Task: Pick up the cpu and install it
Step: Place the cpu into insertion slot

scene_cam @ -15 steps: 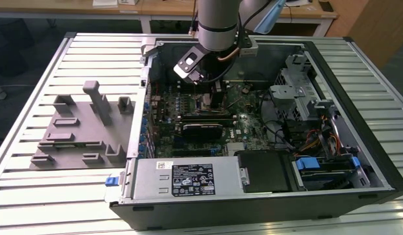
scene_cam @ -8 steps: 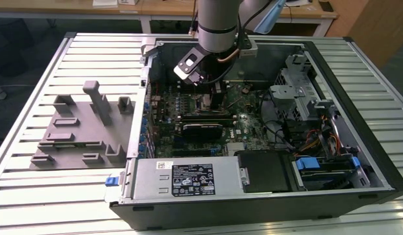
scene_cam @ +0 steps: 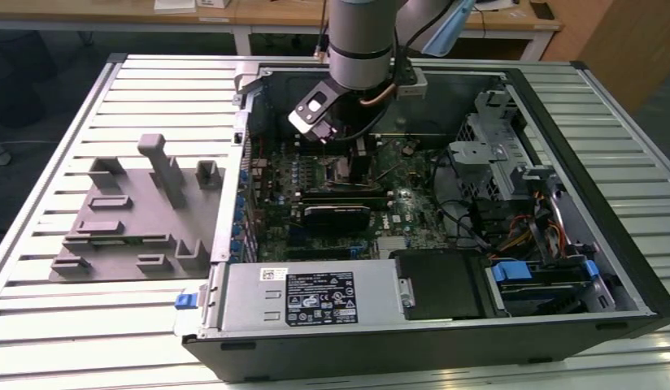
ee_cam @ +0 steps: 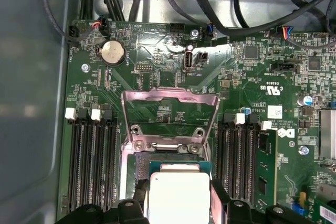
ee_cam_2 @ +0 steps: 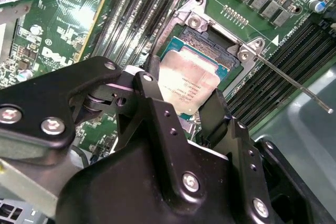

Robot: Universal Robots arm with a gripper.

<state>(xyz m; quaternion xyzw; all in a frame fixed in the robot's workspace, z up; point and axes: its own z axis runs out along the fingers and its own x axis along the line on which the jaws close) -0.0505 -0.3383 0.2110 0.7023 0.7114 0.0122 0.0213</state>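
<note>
The cpu [ee_cam_2: 189, 83] [ee_cam: 179, 195], a small square chip with a shiny silver top, lies tilted over the open motherboard socket [ee_cam_2: 210, 43]. My gripper [ee_cam_2: 184, 100] [ee_cam: 179, 204] has its black fingers [ee_cam_2: 153, 100] pressed on two opposite edges of the chip. The socket's metal load plate [ee_cam: 169, 109] is flipped up and its thin lever [ee_cam_2: 294, 85] sticks out to one side. In the exterior view the gripper [scene_cam: 341, 150] reaches down into the open computer case, just over the socket [scene_cam: 351, 172].
The case [scene_cam: 611, 244] lies on a slatted metal table. Memory slots [ee_cam: 92, 161] flank the socket, and a black finned card [scene_cam: 337, 217] lies nearer the power supply [scene_cam: 308, 296]. A grey moulded tray [scene_cam: 129, 219] sits at the exterior view's left. Cables [scene_cam: 498, 223] crowd the right.
</note>
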